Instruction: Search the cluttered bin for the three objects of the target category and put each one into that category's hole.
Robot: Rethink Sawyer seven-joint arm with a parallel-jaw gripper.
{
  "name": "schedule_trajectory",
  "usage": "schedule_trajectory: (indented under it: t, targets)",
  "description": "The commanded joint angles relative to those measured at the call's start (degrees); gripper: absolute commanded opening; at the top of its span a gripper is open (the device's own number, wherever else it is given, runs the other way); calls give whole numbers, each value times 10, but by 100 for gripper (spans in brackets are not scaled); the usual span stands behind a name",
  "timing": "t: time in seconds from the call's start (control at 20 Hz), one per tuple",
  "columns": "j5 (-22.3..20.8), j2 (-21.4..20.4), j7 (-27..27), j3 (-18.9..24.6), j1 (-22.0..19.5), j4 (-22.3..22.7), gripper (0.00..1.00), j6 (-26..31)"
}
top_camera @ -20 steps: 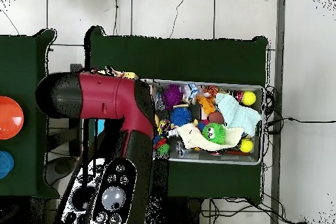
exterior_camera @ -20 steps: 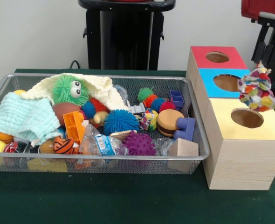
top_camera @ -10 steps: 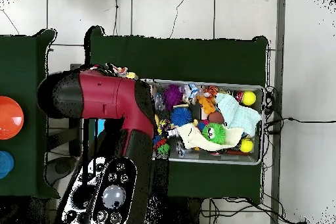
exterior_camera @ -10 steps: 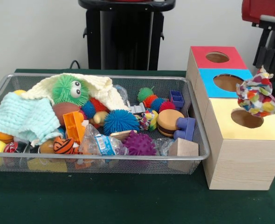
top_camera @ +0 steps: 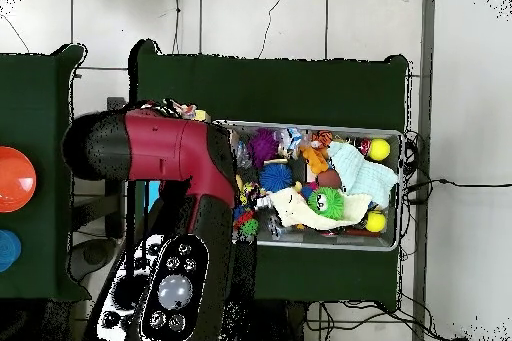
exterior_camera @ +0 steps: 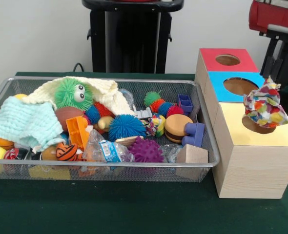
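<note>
The gripper (exterior_camera: 275,73) dangles a patchwork cloth (exterior_camera: 262,105) over the yellow box's hole (exterior_camera: 257,125) — placing step — its grip state I cannot tell; next, lower toward six o'clock and release.

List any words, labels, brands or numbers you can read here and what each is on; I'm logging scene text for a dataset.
No text can be read in either view.
Clear plastic packet in the wire bin: it carries a blue-and-white printed label, too small and blurred to read.
The sorting boxes' red top, blue top and yellow top are plain, with no lettering.
</note>
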Motion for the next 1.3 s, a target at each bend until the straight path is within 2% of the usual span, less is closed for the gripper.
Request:
schedule_trajectory:
  t: [0.05,0.65,1.3]
  targets:
    - [-18,31,61,51,-17,108,0,-56]
    - [0,41,82,56,-13,123,0,-69]
    - [27,39,150,14,35,90,0,18]
